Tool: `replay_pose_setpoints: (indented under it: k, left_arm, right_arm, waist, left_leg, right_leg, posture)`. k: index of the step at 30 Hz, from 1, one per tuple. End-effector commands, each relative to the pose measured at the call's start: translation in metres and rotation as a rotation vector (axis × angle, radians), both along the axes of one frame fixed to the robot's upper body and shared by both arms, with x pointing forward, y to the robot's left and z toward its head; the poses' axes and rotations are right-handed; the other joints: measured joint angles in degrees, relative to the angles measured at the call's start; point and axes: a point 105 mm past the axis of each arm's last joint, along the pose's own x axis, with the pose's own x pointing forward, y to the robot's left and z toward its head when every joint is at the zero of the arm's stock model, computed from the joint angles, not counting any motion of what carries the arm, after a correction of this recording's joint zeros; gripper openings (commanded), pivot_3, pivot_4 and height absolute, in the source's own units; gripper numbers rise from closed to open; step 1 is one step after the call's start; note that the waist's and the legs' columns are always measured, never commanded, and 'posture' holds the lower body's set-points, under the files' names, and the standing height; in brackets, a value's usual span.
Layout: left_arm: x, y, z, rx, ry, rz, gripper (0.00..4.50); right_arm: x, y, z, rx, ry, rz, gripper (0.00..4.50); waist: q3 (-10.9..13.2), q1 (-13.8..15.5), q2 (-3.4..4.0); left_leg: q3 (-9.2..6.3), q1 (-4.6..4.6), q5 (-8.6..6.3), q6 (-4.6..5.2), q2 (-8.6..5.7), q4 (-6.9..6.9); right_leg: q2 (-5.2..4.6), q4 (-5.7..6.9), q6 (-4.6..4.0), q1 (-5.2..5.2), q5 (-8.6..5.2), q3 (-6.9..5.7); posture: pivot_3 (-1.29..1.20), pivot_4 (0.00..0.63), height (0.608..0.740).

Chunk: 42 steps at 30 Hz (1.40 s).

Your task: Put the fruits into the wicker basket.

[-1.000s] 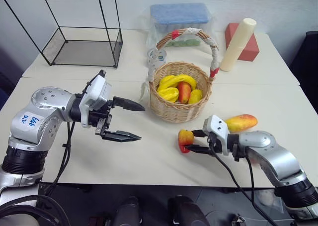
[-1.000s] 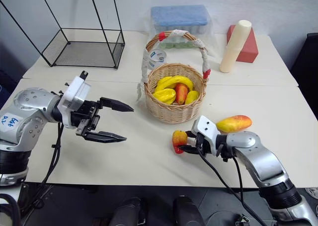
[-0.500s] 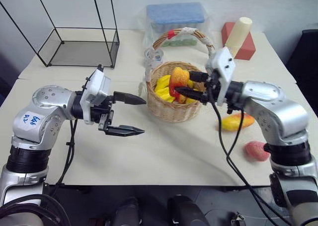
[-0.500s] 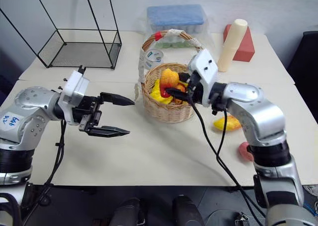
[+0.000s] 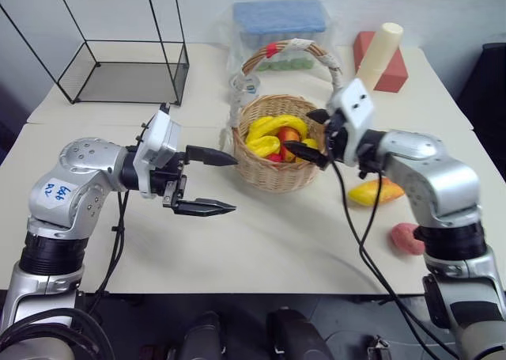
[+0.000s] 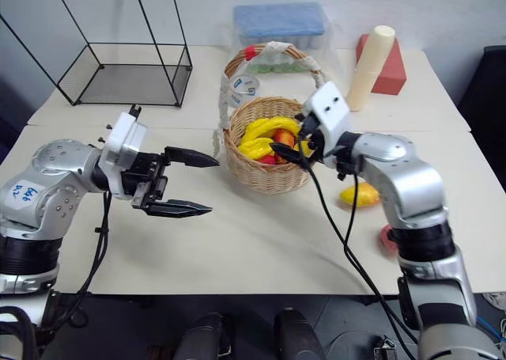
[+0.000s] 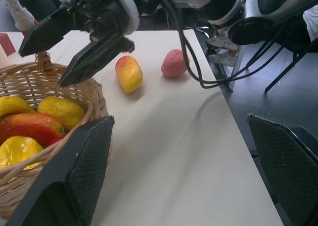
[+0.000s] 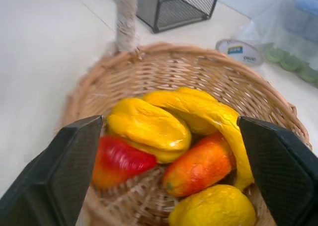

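The wicker basket [image 5: 265, 174] stands mid-table and holds several yellow and orange-red fruits. The small red-yellow mango [image 8: 119, 161] lies inside it, partly under a yellow fruit. My right gripper [image 5: 304, 132] hovers open over the basket's right rim with nothing between its fingers. To the right of the basket, the longer yellow-orange mango [image 5: 375, 191] lies on the table. The pinkish-red peach [image 5: 407, 239] rests nearer the front edge. My left gripper [image 5: 234, 183] stands open and empty just left of the basket, pointing at it.
A black wire-frame box [image 5: 126, 67] stands at the back left. Behind the basket is a blue-lidded clear container [image 5: 281, 24]. A cream cylinder [image 5: 379, 55] leans on a red block [image 5: 391, 71] at the back right. The table's front edge runs close below both arms.
My right gripper rose from the table with the small mango, carried it over the basket, then opened. The mango now lies in the basket. The left arm stayed put.
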Motion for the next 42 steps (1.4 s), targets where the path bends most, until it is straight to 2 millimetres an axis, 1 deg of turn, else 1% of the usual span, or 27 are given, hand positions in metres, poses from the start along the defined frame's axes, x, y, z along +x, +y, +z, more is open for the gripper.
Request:
replay_pose_setpoints:
  k: [1,2,3,4,6,9,10,12,14,15,16,18,22,24,27,29,34,37,40,42]
  left_arm:
    - [-0.008,-0.006,0.008,-0.018,-0.029,-0.051,4.5]
    - [-0.009,-0.007,0.008,-0.019,-0.028,-0.056,4.5]
    - [-0.009,-0.008,0.007,-0.02,-0.023,-0.065,4.5]
    - [-0.01,-0.008,0.007,-0.02,-0.019,-0.07,4.5]
    - [-0.009,-0.009,0.004,-0.018,-0.013,-0.082,4.5]
    - [-0.008,-0.011,0.003,-0.019,-0.008,-0.103,4.5]
    - [-0.007,-0.012,0.003,-0.02,-0.008,-0.106,4.5]
    - [-0.007,-0.016,0.004,-0.023,-0.008,-0.126,4.5]
    - [-0.006,-0.019,0.004,-0.024,-0.008,-0.142,4.5]
    - [-0.007,-0.019,0.003,-0.024,-0.007,-0.148,4.5]
    - [-0.007,-0.02,0.003,-0.023,-0.006,-0.153,4.5]
    - [-0.008,-0.02,0.002,-0.021,-0.005,-0.157,4.5]
    - [-0.009,-0.021,0.004,-0.027,-0.002,-0.152,4.5]
    - [-0.01,-0.021,0.004,-0.029,-0.002,-0.144,4.5]
    - [-0.011,-0.019,0.004,-0.028,-0.001,-0.134,4.5]
    - [-0.011,-0.018,0.004,-0.027,-0.002,-0.127,4.5]
    - [-0.012,-0.016,0.007,-0.033,-0.013,-0.103,4.5]
    - [-0.013,-0.016,0.007,-0.033,-0.018,-0.097,4.5]
    - [-0.012,-0.016,0.007,-0.035,-0.02,-0.091,4.5]
    - [-0.012,-0.016,0.007,-0.035,-0.021,-0.087,4.5]
  right_arm:
    - [-0.045,-0.029,0.024,0.038,-0.045,0.02,4.45]
    - [-0.053,-0.038,0.023,0.038,-0.033,0.004,4.45]
    - [-0.07,-0.065,0.016,0.03,0.011,-0.058,4.45]
    - [-0.083,-0.081,0.011,0.018,0.043,-0.101,4.45]
    - [-0.11,-0.109,-0.007,-0.039,0.122,-0.204,4.45]
    - [-0.138,-0.132,-0.03,-0.069,0.221,-0.308,4.45]
    - [-0.143,-0.135,-0.034,-0.07,0.236,-0.322,4.45]
    - [-0.153,-0.148,-0.056,-0.111,0.276,-0.395,4.45]
    - [-0.158,-0.158,-0.073,-0.131,0.302,-0.461,4.45]
    - [-0.158,-0.162,-0.081,-0.123,0.317,-0.492,4.45]
    - [-0.158,-0.164,-0.088,-0.119,0.329,-0.513,4.45]
    - [-0.158,-0.166,-0.097,-0.119,0.342,-0.529,4.45]
    - [-0.148,-0.172,-0.112,-0.152,0.35,-0.554,4.45]
    - [-0.141,-0.176,-0.119,-0.163,0.355,-0.561,4.45]
    - [-0.123,-0.185,-0.128,-0.165,0.349,-0.607,4.45]
    - [-0.115,-0.189,-0.132,-0.164,0.352,-0.628,4.45]
    - [-0.095,-0.189,-0.142,-0.118,0.373,-0.621,4.45]
    - [-0.088,-0.185,-0.14,-0.075,0.368,-0.604,3.94]
    - [-0.087,-0.183,-0.137,-0.07,0.357,-0.584,2.91]
    - [-0.087,-0.18,-0.132,-0.064,0.35,-0.565,2.42]
  waist:
    - [0.0,0.4,0.0]
    - [0.0,0.6,0.0]
    - [0.0,0.6,0.0]
    - [0.0,1.3,0.01]
    - [0.0,1.6,0.02]
    - [0.0,1.5,0.05]
    - [-0.1,1.2,0.06]
    - [-0.1,0.4,0.06]
    - [0.0,0.3,0.04]
    - [0.0,0.2,0.05]
    - [0.0,-0.1,0.05]
    - [0.0,-0.3,0.05]
    - [0.0,-0.3,0.06]
    - [0.0,-0.2,0.06]
    - [0.0,-0.2,0.06]
    - [-0.1,-0.2,0.06]
    - [-0.1,0.3,0.07]
    - [0.0,0.5,0.07]
    - [-0.1,0.7,0.08]
    - [-0.1,0.7,0.08]
  left_leg:
    - [0.02,-0.02,-0.02,0.02,-0.02,0.0]
    - [0.03,-0.02,-0.04,0.05,-0.03,0.01]
    - [0.02,0.0,-0.05,0.07,-0.02,0.01]
    - [0.02,0.06,-0.05,0.07,-0.01,0.01]
    - [-0.14,0.33,-0.1,0.1,-0.01,-0.12]
    - [-0.07,0.52,-0.09,0.09,-0.02,-0.24]
    - [0.0,0.52,-0.06,0.12,-0.02,-0.25]
    - [-0.01,0.74,-0.05,0.14,0.02,-0.26]
    - [-0.01,1.14,-0.07,0.2,0.0,-0.49]
    - [0.03,1.43,-0.07,0.2,-0.06,-0.74]
    - [0.06,1.5,-0.06,0.2,-0.06,-0.79]
    - [0.08,1.5,-0.03,0.13,-0.05,-0.83]
    - [0.06,1.47,0.11,-0.13,-0.03,-0.9]
    - [0.05,1.46,0.11,-0.13,-0.03,-0.9]
    - [0.07,1.45,0.11,-0.13,-0.05,-0.87]
    - [0.08,1.47,0.11,-0.13,-0.04,-0.87]
    - [0.07,1.47,0.12,-0.14,-0.03,-0.88]
    - [0.07,1.46,0.12,-0.14,-0.04,-0.87]
    - [0.06,1.46,0.11,-0.14,-0.04,-0.88]
    - [0.04,1.44,0.11,-0.13,-0.05,-0.87]
  right_leg:
    - [-0.02,-0.07,0.0,0.02,0.0,0.02]
    - [-0.04,-0.11,0.0,0.05,0.0,0.03]
    - [-0.03,-0.26,0.0,0.12,0.0,0.02]
    - [-0.02,-0.46,0.0,0.22,0.0,0.01]
    - [0.03,-0.8,0.01,0.68,0.0,-0.05]
    - [0.14,-1.1,0.02,0.95,0.01,0.05]
    - [0.14,-1.12,0.06,0.95,0.02,0.1]
    - [0.2,-1.19,0.09,1.17,0.04,0.1]
    - [0.22,-1.37,0.11,1.54,0.05,0.12]
    - [0.19,-1.48,0.11,1.77,0.05,0.17]
    - [0.18,-1.5,0.11,1.79,0.05,0.2]
    - [0.18,-1.49,0.11,1.77,0.05,0.2]
    - [0.21,-1.5,0.11,1.69,0.05,0.19]
    - [0.21,-1.51,0.11,1.68,0.05,0.19]
    - [0.18,-1.52,0.11,1.69,0.05,0.21]
    - [0.19,-1.51,0.11,1.69,0.05,0.21]
    - [0.21,-1.5,0.1,1.67,0.05,0.2]
    - [0.2,-1.51,0.1,1.67,0.05,0.21]
    - [0.19,-1.5,0.1,1.67,0.05,0.19]
    - [0.18,-1.51,0.1,1.67,0.05,0.18]
  posture:
    - [0.0,0.15,0.74]
    - [0.0,0.15,0.74]
    - [0.0,0.15,0.74]
    - [0.0,0.15,0.74]
    - [0.0,0.15,0.74]
    - [0.0,0.15,0.74]
    - [0.0,0.15,0.74]
    - [0.0,0.15,0.74]
    - [0.0,0.15,0.74]
    - [0.0,0.15,0.74]
    - [0.0,0.15,0.74]
    - [0.0,0.15,0.74]
    - [0.0,0.15,0.74]
    - [0.0,0.15,0.74]
    - [0.0,0.15,0.74]
    - [0.0,0.15,0.74]
    - [0.0,0.15,0.74]
    - [0.0,0.15,0.74]
    - [0.0,0.15,0.74]
    - [0.0,0.15,0.74]
